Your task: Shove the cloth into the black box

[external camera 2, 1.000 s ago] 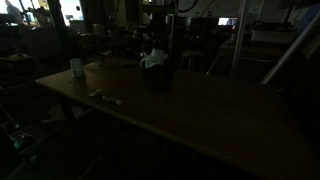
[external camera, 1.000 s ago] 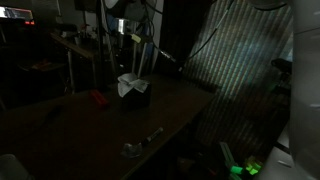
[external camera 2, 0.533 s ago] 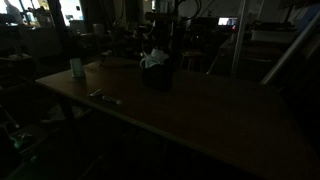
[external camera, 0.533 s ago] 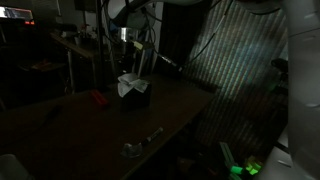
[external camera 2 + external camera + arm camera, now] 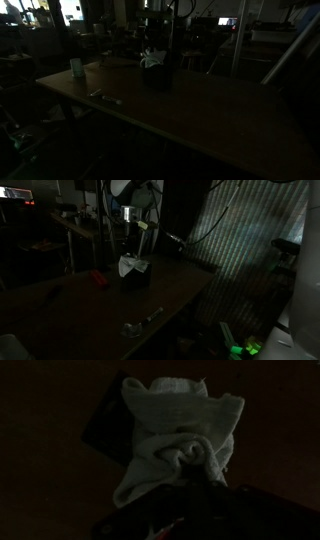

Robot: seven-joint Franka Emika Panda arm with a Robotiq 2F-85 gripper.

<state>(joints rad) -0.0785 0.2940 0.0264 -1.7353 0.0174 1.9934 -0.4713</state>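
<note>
1. Versus a second ago: the arm has come down. The gripper (image 5: 130,248) now sits right over the cloth (image 5: 127,265), where before it hung higher.
2. The cloth shows about as much white as earlier in both exterior views. It looks no lower in the black box (image 5: 140,273).
3. Box, table items and background are unchanged.
4. Cloth location: bunched in the top of the black box, with a wad still standing above the rim. The wrist view shows it crumpled, with a fold curled at its centre (image 5: 180,440).
5. Jaws: closed. Only a dark mass shows at the bottom of the wrist view.
6. Edges: the box stands well in from the table (image 5: 210,115) edge, toward the far side.
7. Open room: bare tabletop in front of and beside the box.
8. Nearby: a red object (image 5: 97,277) is near the box, not touching. A metal piece (image 5: 135,328) is near the front edge, well apart. A teal cup (image 5: 77,68) is well apart by the corner.
</note>
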